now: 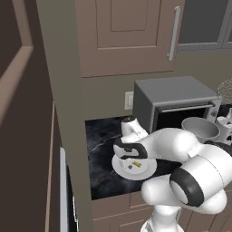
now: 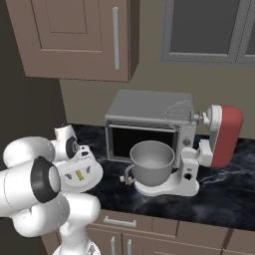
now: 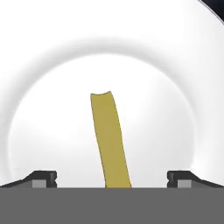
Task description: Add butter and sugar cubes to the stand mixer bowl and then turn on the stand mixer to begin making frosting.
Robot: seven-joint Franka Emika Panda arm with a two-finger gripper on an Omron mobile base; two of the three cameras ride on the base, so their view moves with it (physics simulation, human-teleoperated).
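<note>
Gripper [image 3: 112,177] is hovering w/ jaws open either side of butter [image 3: 109,140] on white plate [image 3: 52,65].

no readable text, no labels, no brands, no numbers anywhere

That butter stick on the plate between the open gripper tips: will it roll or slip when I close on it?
The butter is thin and lies flat, so it probably won't roll. It may skid on the smooth white plate. It looks light and possibly soft.
</note>
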